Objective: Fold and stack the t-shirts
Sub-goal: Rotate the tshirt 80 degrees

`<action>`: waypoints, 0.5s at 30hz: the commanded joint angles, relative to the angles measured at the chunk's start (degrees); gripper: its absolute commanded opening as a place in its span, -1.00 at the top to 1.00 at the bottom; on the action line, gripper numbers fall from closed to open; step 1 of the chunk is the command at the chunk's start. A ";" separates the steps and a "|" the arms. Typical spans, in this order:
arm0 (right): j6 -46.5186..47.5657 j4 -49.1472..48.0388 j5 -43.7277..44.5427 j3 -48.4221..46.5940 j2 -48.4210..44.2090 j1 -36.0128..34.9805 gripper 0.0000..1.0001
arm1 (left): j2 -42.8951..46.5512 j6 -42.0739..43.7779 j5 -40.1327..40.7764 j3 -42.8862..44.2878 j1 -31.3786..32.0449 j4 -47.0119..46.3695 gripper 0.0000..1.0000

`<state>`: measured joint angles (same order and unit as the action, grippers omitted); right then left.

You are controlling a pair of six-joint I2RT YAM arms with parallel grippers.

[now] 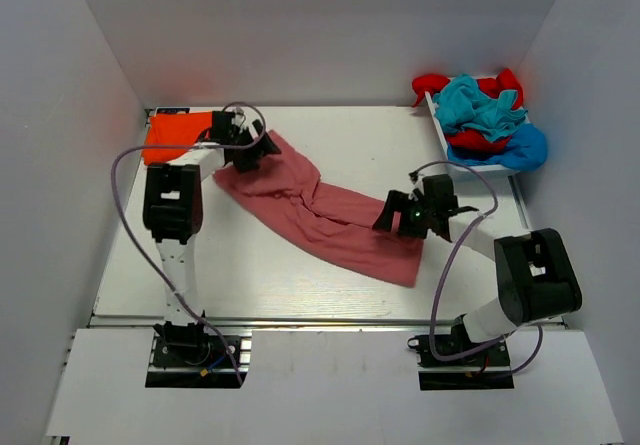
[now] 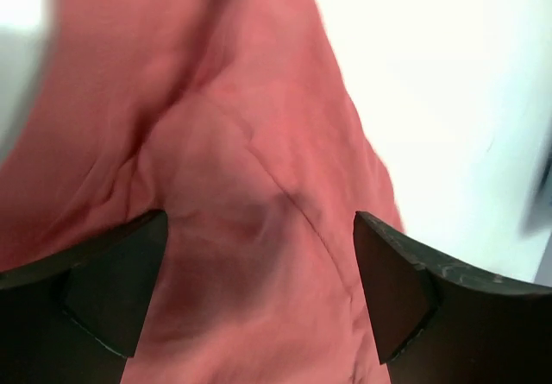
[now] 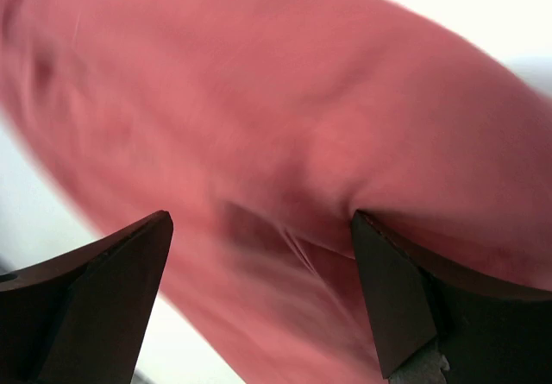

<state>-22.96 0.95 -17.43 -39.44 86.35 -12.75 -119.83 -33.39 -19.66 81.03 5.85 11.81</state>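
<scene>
Where the pink-red shirt (image 1: pixel 320 215) is lying: it is sprawling crumpled and twisted across the table (image 1: pixel 250 285), running from the far left down to the near right, not yet folded.
Left gripper (image 1: pixel 252 151): it is hovering over the far-left end of that shirt with its jaws wide apart and gripping nothing; whether the tips are touching the cloth, I cannot tell.
Right gripper (image 1: pixel 392 215): it is hovering over the near-right end, jaws likewise standing apart, with only cloth showing below them.
Orange shirt (image 1: pixel 170 137): it is sitting in the far-left corner, looking like a flat, compact bundle.
Other shirts (image 1: pixel 485 115): red, teal and blue ones are waiting in a heap on a white tray (image 1: pixel 437 115) at the far right.
Handling: I am expecting soft, light, limp cotton that is sagging and bunching when lifted, neither slippery nor fragile.
Where to hold: I am judging an edge or corner at each end best, pinching few layers, then drawing the ends apart to flatten it.
</scene>
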 commanded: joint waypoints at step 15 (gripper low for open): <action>19.35 16.53 -22.90 -4.22 7.86 -41.18 -0.81 | -44.70 -2.56 -4.60 56.33 5.57 -2.66 -0.99</action>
<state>-10.35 5.80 -34.96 -42.02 89.78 -47.79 -158.91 -35.53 -27.97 137.60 8.19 6.83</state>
